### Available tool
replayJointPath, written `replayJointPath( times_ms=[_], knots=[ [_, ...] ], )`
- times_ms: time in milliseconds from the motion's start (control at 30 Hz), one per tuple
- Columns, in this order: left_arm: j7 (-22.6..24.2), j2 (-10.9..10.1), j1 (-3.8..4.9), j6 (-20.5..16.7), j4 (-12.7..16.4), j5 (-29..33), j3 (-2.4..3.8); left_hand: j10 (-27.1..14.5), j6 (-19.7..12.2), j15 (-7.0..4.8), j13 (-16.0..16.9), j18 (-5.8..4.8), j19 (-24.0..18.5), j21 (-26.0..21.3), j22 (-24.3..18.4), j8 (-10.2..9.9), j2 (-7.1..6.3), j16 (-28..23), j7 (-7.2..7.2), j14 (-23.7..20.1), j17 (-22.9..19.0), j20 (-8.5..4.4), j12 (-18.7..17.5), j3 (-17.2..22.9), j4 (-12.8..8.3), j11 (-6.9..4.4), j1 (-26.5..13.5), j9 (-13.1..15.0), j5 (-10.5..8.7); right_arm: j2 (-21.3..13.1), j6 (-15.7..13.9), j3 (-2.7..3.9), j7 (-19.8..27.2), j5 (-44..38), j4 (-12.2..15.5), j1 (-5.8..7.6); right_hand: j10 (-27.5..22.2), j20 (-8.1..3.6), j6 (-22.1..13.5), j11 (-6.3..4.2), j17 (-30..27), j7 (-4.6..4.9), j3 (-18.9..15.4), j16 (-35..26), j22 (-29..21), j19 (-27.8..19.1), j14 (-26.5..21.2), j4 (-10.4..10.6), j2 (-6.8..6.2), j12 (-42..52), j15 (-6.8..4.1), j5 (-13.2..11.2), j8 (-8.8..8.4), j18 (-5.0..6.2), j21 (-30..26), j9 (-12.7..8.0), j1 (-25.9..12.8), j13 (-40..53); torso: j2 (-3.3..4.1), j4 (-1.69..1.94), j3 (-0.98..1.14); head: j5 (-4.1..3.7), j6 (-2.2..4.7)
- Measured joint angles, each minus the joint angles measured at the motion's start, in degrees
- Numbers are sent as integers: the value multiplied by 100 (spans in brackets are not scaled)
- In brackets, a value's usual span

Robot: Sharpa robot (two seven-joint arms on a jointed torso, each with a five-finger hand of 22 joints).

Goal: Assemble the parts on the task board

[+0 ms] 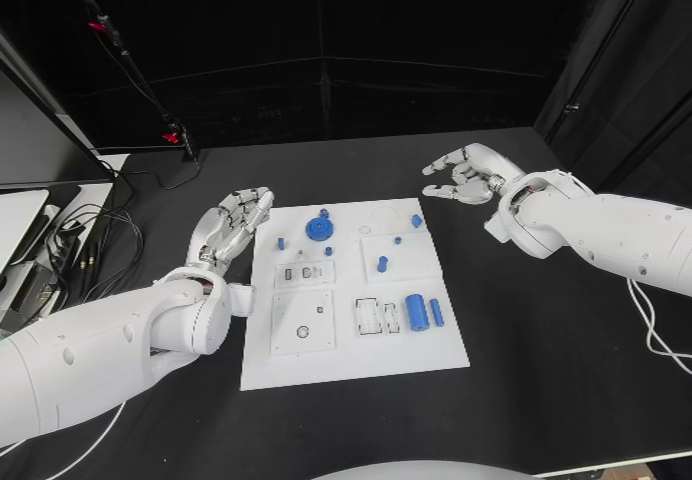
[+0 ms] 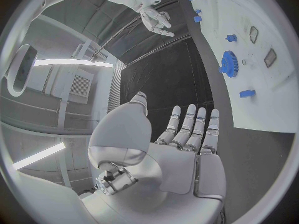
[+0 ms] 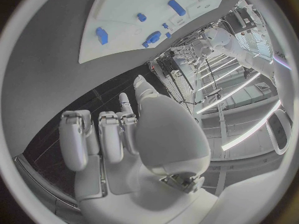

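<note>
On black matte table [image 1: 548, 380], flat white task board [image 1: 353, 300] carrying small blue parts: toothed gear [image 1: 317, 230], smooth cylinder [image 1: 417, 312], slim bar [image 1: 436, 313]. Beside board's left edge, left hand [image 1: 231, 225] flat, fingers straight, empty. Beyond far right corner, right hand [image 1: 464, 175] loosely curled, empty, touching nothing.

One board [image 1: 353, 350] lies on one table [image 1: 548, 340]. Eight blue parts sit on it: one gear [image 1: 317, 229], one large cylinder [image 1: 415, 312], six smaller pieces. Two robot hands: left [image 1: 231, 226], right [image 1: 464, 175].
</note>
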Motion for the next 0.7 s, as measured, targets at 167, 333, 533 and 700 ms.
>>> replayJointPath(
  times_ms=[167,333,533,700],
  knots=[
    [0,-5,-23,7,-4,0,0,0,0,0,0,0,0,23,0,0,0,0,0,0,0,0,0,-16,16,0,0,0,0,119,140,-5,-64,-190,-192,-194,7,0,-30,-7,0,-29,-1,0,0,0,-19,-30,-22,0,-17,0,-33,0,0,-12,22,0,0,-1,2,15,13],
    [0,-21,-25,10,-4,-1,0,0,0,0,0,0,0,23,0,0,0,0,0,0,0,0,0,-16,16,0,0,0,0,197,253,-8,-70,-313,-380,-277,7,-37,-59,-48,0,-59,13,0,0,-8,-18,-75,7,0,-58,0,-66,0,0,-12,128,0,0,0,1,24,6],
    [0,-34,-29,11,-3,-1,0,0,0,0,0,0,0,23,0,0,0,0,0,0,0,0,0,-16,16,0,0,0,0,279,373,-4,-38,-399,-575,-301,7,-57,-81,-90,-1,-81,39,0,5,-13,0,-133,36,0,-80,0,-66,0,0,-12,205,0,1,2,-5,40,-4],
    [0,-37,-30,11,-1,-1,0,0,0,0,0,0,0,23,-1,0,0,2,0,0,0,0,0,-20,12,0,0,0,0,357,478,-3,-8,-441,-692,-317,7,-84,-60,-89,-1,-102,50,0,4,1,-18,-176,29,0,-98,0,-66,0,0,-12,272,0,0,2,-9,46,-7]
  ],
)
